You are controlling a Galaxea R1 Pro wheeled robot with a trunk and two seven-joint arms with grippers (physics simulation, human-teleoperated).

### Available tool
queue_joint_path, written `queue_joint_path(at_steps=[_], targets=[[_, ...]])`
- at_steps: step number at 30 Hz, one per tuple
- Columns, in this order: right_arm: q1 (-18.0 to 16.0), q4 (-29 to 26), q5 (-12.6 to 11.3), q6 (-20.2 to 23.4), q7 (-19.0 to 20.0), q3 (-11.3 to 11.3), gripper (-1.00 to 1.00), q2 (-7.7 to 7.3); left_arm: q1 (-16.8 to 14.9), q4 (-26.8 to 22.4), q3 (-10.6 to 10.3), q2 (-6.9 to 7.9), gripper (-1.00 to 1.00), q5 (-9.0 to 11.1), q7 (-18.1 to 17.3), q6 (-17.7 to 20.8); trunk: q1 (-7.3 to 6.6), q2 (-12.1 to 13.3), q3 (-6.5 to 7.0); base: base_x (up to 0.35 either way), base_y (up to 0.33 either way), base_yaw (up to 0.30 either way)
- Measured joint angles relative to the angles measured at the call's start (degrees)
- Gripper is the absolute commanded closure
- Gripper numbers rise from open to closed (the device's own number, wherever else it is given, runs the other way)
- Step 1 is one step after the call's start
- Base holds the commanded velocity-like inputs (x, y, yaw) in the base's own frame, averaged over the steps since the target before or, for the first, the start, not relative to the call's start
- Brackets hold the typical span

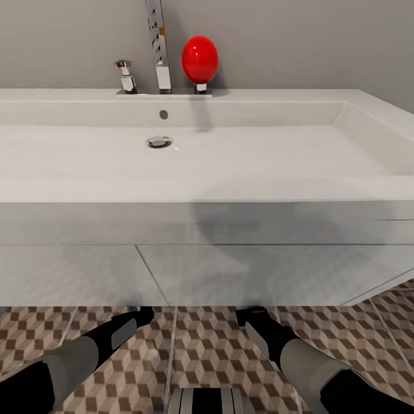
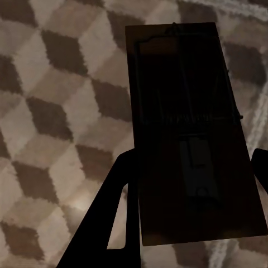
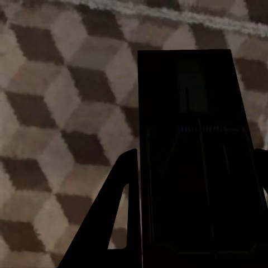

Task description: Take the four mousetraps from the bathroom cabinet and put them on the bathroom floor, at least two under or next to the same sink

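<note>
Sink [image 1: 230, 167] dominates the head view, white vanity [image 1: 241, 276] below, both arms reaching beneath it over the cube-patterned floor [image 1: 213, 351], a sensible spot since two traps belong under the basin. The left gripper [image 2: 190, 184] clamps one mousetrap [image 2: 187, 134] by its long edges; the right gripper [image 3: 195, 190] grips another mousetrap [image 3: 192, 151] likewise. Each plate's long axis runs along the fingers, pointing away from the wrist above the tiles.

Grey-sleeved forearms, black wrists, black hand [image 2: 190, 223] fingers.
</note>
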Motion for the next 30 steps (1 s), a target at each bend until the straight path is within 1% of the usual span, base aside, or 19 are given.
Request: queue_joint_path(at_steps=[30], targets=[[0.0,0.0,-0.1,0.0,0.0,0.0,1.00,-0.06,0.0,0.0,0.0,-0.09,1.00,0.0,-0.1,0.0,0.00,0.0,-1.97,0.000,0.000,0.000]])
